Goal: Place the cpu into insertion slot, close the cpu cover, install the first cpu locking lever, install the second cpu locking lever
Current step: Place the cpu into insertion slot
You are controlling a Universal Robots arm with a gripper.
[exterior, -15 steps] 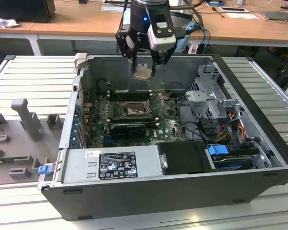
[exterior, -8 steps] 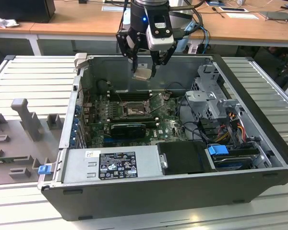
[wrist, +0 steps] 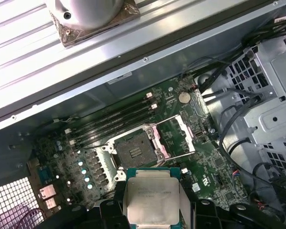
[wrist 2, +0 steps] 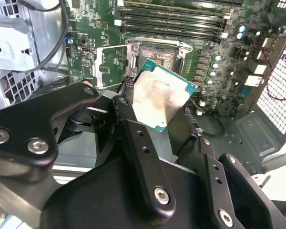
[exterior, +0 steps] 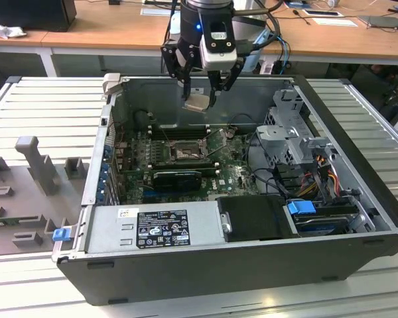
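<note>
Gripper (wrist 2: pixel 157 112) pinches cpu (wrist 2: pixel 159 98) above uncovered insertion slot (wrist: pixel 133 150).

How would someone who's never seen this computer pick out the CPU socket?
Look inside the open computer case at the green motherboard. Next to the long black memory slots sits the insertion slot: the only square, metal-rimmed dark recess, its cover swung open beside it.

On the cpu (wrist: pixel 151 195), the edge toward the gripper (exterior: pixel 200 97) body is cut off by the first wrist view's border, one corner hidden behind a finger (wrist 2: pixel 143 152) in the second wrist view; slot (wrist: pixel 133 151) contacts below too small to resolve.
</note>
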